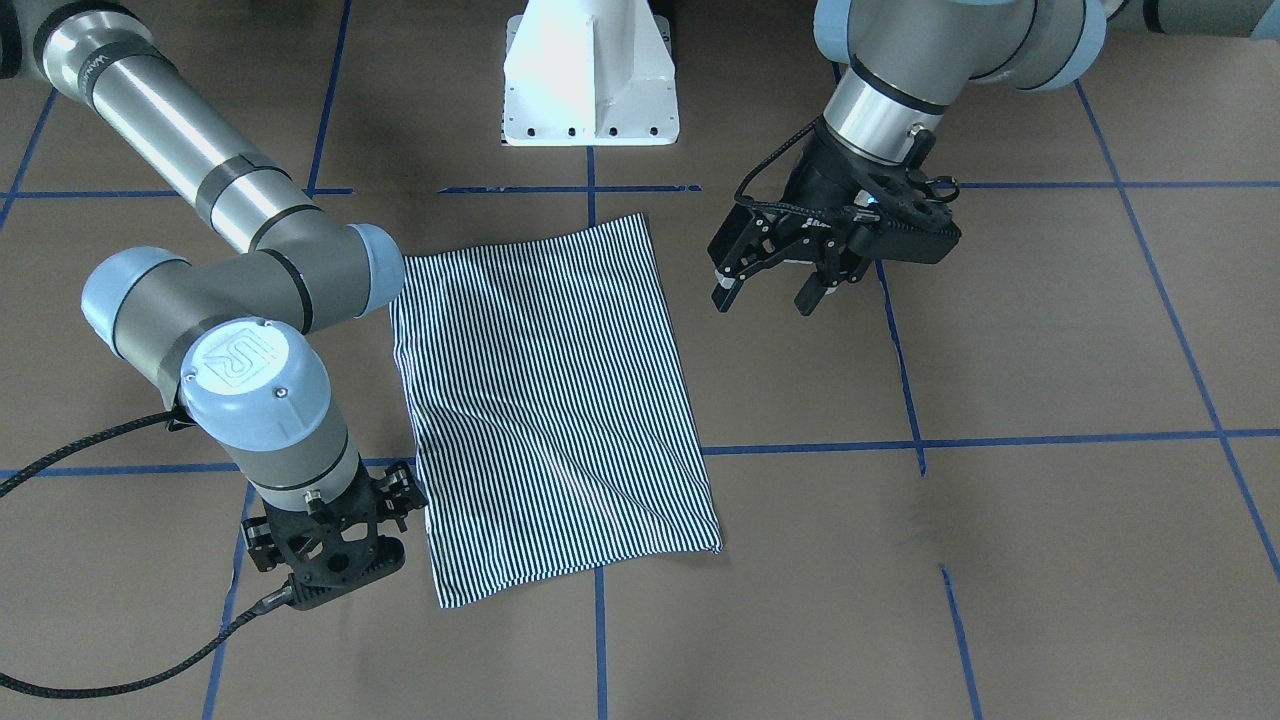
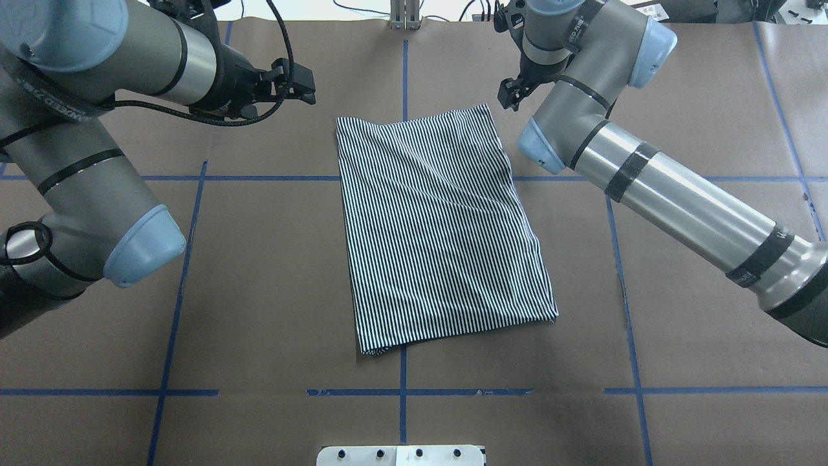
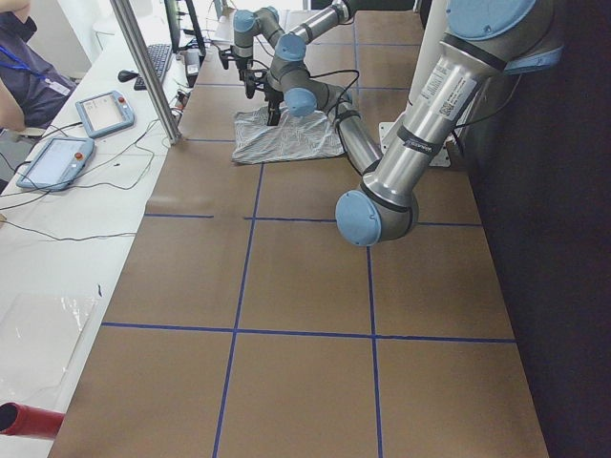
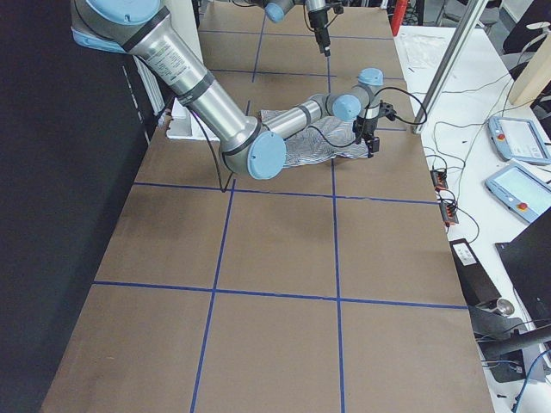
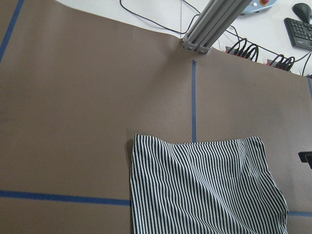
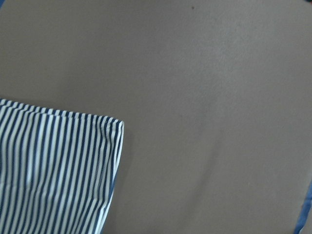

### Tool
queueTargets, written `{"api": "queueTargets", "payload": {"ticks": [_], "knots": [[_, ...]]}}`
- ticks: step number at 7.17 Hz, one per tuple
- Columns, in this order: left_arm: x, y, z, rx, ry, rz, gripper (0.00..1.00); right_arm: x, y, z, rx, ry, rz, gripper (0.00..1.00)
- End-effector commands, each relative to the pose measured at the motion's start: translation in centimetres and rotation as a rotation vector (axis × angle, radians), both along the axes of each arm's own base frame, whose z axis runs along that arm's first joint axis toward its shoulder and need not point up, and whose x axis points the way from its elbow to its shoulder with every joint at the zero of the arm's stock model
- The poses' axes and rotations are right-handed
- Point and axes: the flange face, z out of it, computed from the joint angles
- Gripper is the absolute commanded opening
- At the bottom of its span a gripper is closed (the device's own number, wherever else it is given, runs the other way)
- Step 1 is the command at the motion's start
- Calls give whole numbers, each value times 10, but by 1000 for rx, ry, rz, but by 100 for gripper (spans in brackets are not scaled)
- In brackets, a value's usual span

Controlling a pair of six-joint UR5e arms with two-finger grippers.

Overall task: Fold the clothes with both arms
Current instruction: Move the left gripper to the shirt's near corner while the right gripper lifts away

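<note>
The clothes are one striped navy-and-white shirt (image 1: 550, 400) (image 2: 440, 226), lying flat on the brown table as a folded rectangle; collar, placket and logo are hidden. My left gripper (image 1: 765, 292) (image 2: 304, 84) hovers open and empty beside the shirt's far corner on the robot's left, apart from the cloth. My right gripper (image 1: 330, 550) (image 2: 510, 97) points straight down just off the shirt's far corner on the robot's right. It is open and empty. The right wrist view shows that shirt corner (image 6: 53, 170); the left wrist view shows the shirt's far edge (image 5: 209, 190).
The white pedestal base (image 1: 590, 75) stands at the robot's side of the table. Blue tape lines (image 2: 259, 178) cross the brown table cover. An aluminium post (image 5: 209, 27) rises at the far edge, with cables, tablets (image 3: 100, 113) and a seated person (image 3: 24, 72) beyond.
</note>
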Motion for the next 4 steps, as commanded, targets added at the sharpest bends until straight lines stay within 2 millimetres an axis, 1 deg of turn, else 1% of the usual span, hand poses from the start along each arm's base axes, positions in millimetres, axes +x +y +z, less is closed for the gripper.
{"api": "queueTargets", "payload": {"ticks": [1,2,3,4], "knots": [[65,68,8,-300,34,31,100,37,65,3,-148,-145,17,100],[108,111,10,-353,-4,-17,100,49,88,1,-208,-182,52,100],[150,158,19,-401,-50,-35,100,58,104,1,-273,-217,82,100],[165,179,22,-457,-82,-41,100,62,122,5,-266,-225,77,100]]}}
